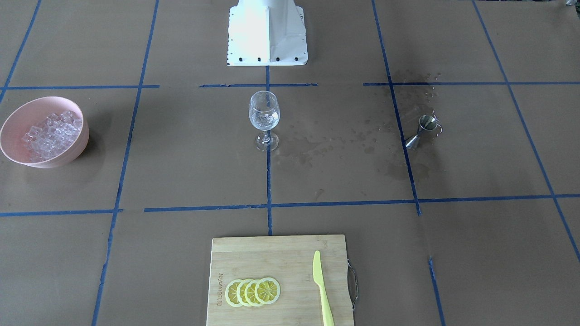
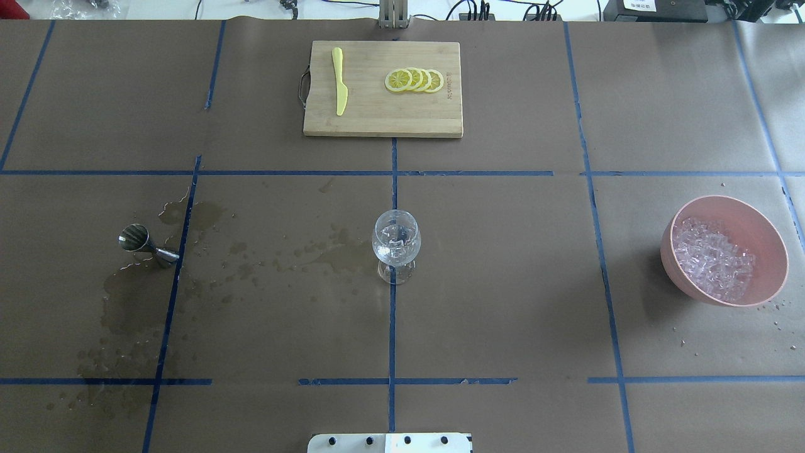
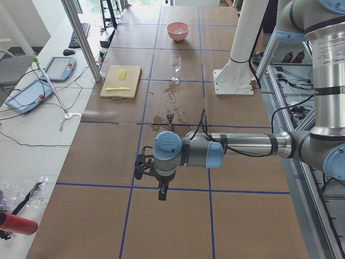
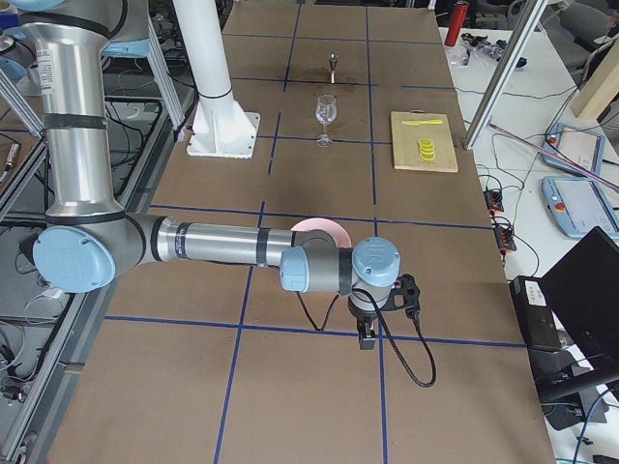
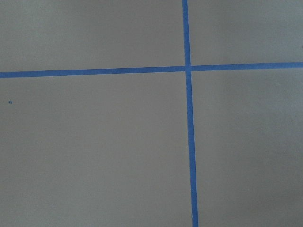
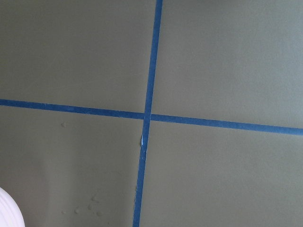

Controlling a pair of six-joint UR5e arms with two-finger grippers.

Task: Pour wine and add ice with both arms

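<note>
Ice point(image 2: 714, 261) filled the pink bowl point(image 2: 764, 251), some apparently in the central glass point(image 2: 396, 242); we judged pouring and icing done, parking next. Whether left hand point(image 3: 161, 193) or right hand point(image 4: 368, 336) stood wide, we couldn't tell.

Glassy ice point(image 1: 50, 133), shiny metal jigger point(image 1: 423, 130), wooden board point(image 1: 281, 258), matt brown paper point(image 1: 181, 154).

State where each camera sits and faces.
Front-facing: across the table, looking steeply down; white pedestal base shows.
Overhead: behind the robot, looking forward and down; pedestal edge.
Exterior left: table end, looking along it; left arm, black two-finger left tool.
Exterior right: opposite end; right arm, right tool.
Left wrist: down at blue tape cross; no body.
Right wrist: likewise, another cross.
Front-facing and overhead share the clear stemmed wine glass.
</note>
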